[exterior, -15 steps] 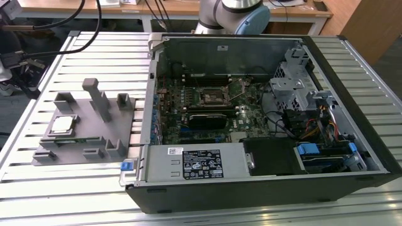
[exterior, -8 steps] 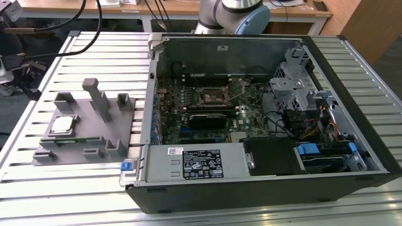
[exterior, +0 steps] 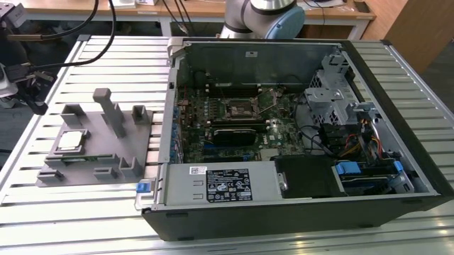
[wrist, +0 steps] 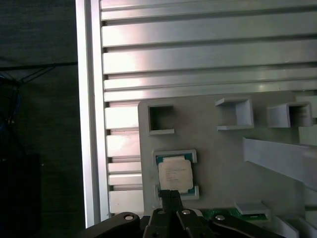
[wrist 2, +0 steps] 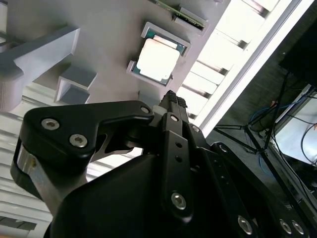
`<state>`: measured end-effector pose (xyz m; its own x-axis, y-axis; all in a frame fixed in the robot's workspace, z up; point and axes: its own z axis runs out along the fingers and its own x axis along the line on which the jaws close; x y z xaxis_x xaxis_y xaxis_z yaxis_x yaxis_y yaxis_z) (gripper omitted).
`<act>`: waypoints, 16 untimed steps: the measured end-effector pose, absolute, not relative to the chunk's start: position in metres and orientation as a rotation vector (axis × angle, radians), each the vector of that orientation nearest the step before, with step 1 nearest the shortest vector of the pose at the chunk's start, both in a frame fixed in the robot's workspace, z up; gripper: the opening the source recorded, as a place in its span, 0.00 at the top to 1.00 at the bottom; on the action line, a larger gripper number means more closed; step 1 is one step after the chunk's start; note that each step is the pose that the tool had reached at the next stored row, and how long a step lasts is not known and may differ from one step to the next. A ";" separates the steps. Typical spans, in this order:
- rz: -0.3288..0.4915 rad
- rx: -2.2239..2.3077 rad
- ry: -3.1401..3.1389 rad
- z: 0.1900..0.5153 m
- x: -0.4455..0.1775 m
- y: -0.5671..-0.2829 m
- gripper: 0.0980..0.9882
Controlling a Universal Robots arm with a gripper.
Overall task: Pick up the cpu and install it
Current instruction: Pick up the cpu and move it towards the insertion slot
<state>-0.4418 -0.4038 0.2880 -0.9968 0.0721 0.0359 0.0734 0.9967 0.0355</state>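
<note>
Cpu [wrist: 175,174] flat in the grey fixture [wrist: 218,148] pocket; tool [wrist: 171,194] apart, fingers together, empty, tip toward it.

arm [exterior: 264,16]: base joint in view | fingers [wrist: 169,196]: pointing down — pressed together, empty

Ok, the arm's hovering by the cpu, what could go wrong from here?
The fingers look shut, tips near the cpu; descending like that could press on the chip instead of straddling it. The cpu sits between raised lips of the grey fixture, so an off-centre grasp could catch them.
</note>
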 end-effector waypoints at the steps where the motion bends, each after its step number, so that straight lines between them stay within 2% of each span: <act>1: -0.057 -0.113 -3.104 0.287 -0.442 -0.404 0.99; 8: -0.057 -0.113 -3.103 0.278 -0.441 -0.404 0.98; 11: -0.055 -0.113 -3.103 0.273 -0.440 -0.404 0.78; 12: -0.054 -0.113 -3.103 0.271 -0.440 -0.404 0.78; 14: -0.053 -0.113 -3.103 0.267 -0.440 -0.404 0.65; 15: -0.053 -0.113 -3.103 0.265 -0.440 -0.404 0.65; 16: -0.053 -0.113 -3.103 0.263 -0.440 -0.404 0.59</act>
